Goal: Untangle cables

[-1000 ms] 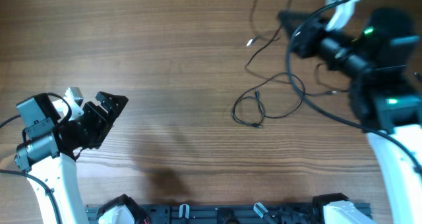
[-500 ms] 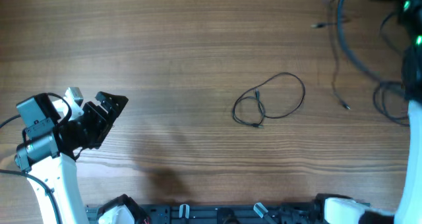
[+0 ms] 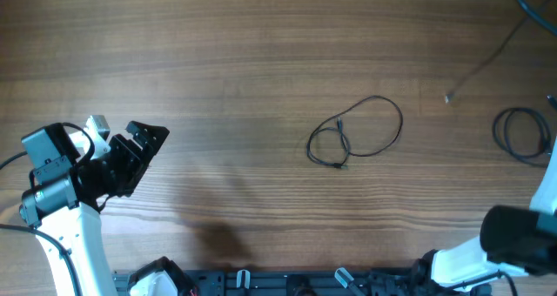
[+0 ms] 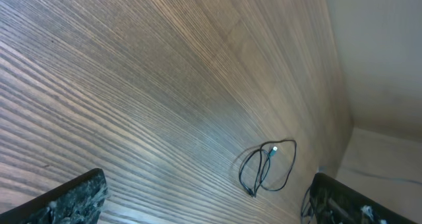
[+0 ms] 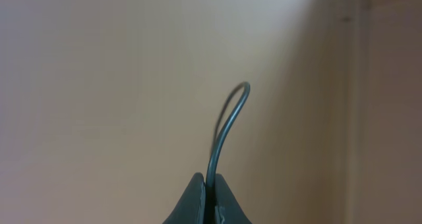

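Pinching cable, right end effector

Top-down overhead, oblique left wrist, shared cable

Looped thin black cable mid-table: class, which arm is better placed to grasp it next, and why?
Probably left. The left gripper stands open and empty, pointing toward the looped thin black cable, which its wrist camera sees. The right gripper is shut on another thin dark cable.
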`<state>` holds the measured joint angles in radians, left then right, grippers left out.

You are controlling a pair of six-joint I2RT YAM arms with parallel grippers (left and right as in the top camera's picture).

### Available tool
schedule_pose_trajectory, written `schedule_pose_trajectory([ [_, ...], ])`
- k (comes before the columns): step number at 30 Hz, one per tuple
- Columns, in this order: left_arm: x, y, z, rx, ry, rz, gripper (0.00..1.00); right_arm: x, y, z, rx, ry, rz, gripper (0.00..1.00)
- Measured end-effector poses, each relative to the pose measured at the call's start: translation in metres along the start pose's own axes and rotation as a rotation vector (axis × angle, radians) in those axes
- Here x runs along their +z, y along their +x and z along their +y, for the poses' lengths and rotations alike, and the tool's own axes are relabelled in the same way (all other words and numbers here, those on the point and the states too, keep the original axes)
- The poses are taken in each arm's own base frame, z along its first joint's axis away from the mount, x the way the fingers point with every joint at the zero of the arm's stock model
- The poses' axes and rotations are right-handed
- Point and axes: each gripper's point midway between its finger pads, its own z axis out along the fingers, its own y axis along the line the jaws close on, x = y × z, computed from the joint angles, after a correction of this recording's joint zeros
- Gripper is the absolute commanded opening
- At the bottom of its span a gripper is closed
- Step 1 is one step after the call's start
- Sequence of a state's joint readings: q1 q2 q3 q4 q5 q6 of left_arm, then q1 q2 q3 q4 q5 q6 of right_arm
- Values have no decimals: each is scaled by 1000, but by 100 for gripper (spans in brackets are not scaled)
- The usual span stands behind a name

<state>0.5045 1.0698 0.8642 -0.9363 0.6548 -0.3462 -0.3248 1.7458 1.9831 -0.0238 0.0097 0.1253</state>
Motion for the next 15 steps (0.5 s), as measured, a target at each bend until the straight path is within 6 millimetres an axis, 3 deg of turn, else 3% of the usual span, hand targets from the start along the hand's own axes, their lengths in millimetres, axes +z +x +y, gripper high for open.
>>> schedule_pose_trajectory([
  [4,0,0,0,0,0,0,100,23,38,-41,-45,123,43,5],
  [6,0,0,0,1,0,0,100,36,71,-61,-92,169,101,5],
  [8,0,0,0,0,0,0,100,46,116,-80,-141,204,196,4],
  [10,0,0,0,0,0,0,100,52,178,-100,-182,245,338,5],
  [11,0,0,0,0,0,0,100,52,203,-107,-194,260,397,4],
  [12,0,0,0,0,0,0,100,52,244,-116,-215,279,487,4],
  [15,0,0,0,0,0,0,100,44,317,-129,-237,297,647,4],
])
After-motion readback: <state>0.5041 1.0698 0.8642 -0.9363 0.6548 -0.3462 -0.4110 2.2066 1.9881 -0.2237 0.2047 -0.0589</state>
